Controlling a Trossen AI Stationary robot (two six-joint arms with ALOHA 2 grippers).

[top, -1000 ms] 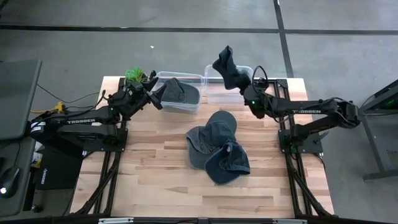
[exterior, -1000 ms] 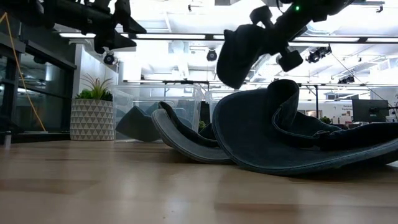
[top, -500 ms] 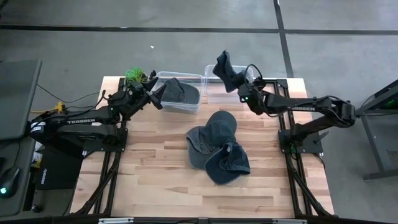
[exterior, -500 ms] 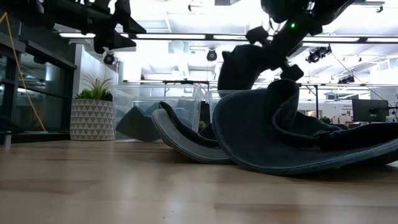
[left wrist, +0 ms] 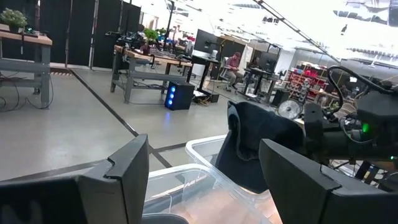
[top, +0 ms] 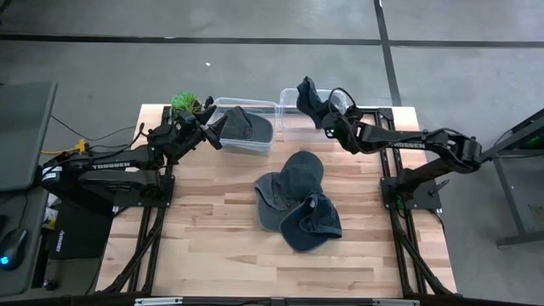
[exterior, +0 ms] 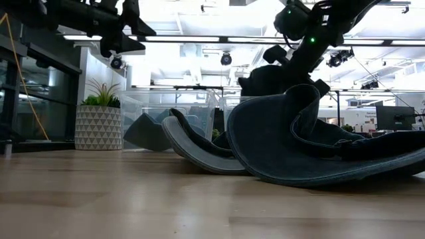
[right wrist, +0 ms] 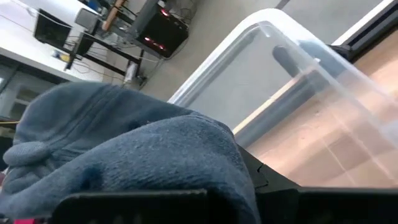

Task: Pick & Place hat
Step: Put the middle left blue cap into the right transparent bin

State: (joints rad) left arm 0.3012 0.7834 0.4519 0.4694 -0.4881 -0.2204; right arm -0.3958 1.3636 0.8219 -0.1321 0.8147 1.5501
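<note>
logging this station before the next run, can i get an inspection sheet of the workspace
surface: wooden table, bare at the front
job's things: three caps heaped mid-table; one cap in the left bin; one cap held over the right bin
clutter: potted plant at the back left
grippers: left gripper open, empty, by the left bin; right gripper shut on its cap
cables: yellow and black wires off the table's left edge
surroundings: grey floor, workshop benches behind

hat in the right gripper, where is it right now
In the high view the held hat hangs from the right gripper over the right clear bin, at the table's far edge.
</note>
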